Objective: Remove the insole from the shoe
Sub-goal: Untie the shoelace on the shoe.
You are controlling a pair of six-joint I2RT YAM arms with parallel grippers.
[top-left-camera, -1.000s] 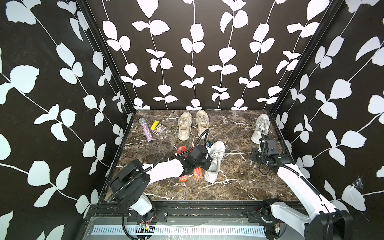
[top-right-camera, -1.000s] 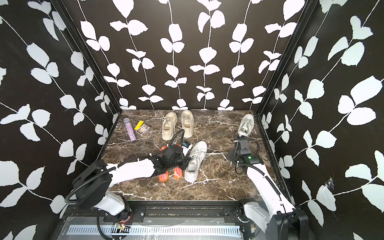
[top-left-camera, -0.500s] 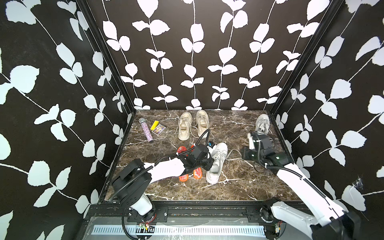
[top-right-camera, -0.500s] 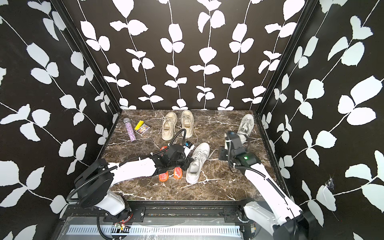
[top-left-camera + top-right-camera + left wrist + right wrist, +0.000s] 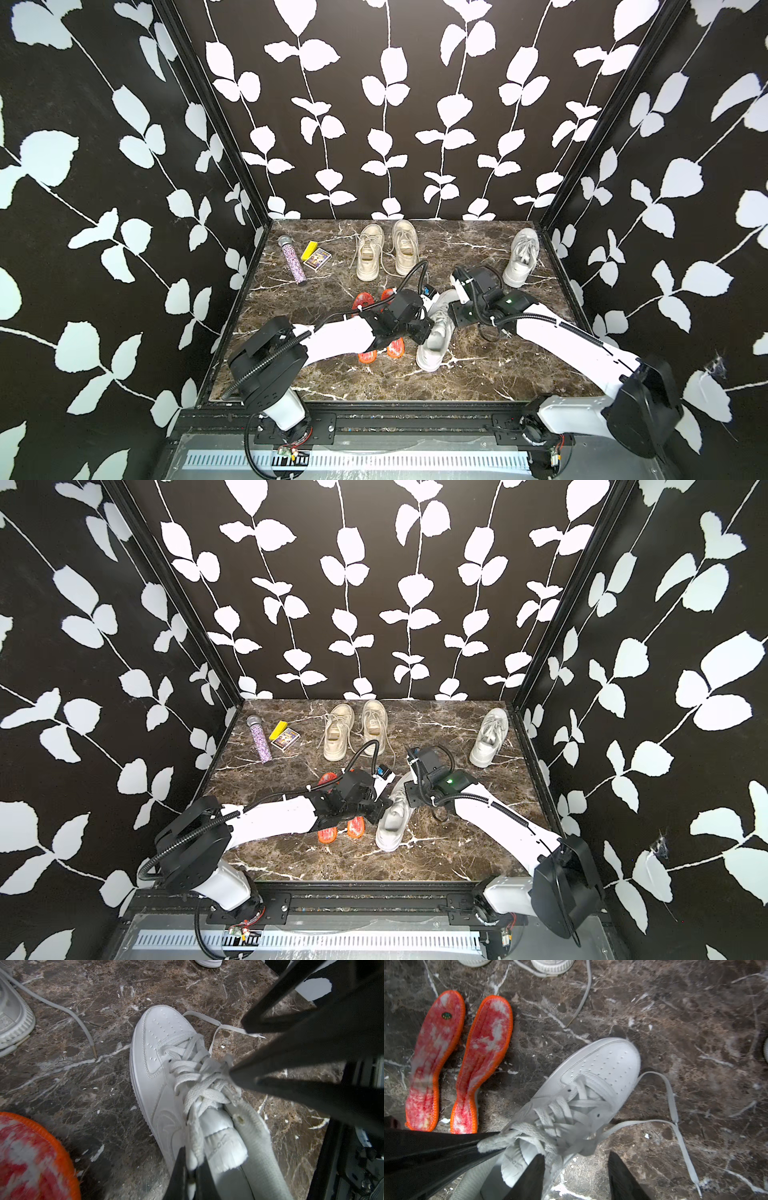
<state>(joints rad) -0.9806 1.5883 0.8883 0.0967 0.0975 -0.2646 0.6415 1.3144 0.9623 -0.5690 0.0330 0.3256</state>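
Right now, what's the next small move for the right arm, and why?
Probably lower the right gripper into the white shoe behind its tongue: its jaws stand open above the shoe, holding nothing, while the left gripper is shut on the laces, steadying it.

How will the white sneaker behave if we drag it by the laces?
Probably slides rather than lifts: the white sneaker rests on a smooth marble tabletop. The laces look loose and floppy, so the left gripper, pinched on them, would likely take up slack first. The padded tongue should fold easily.
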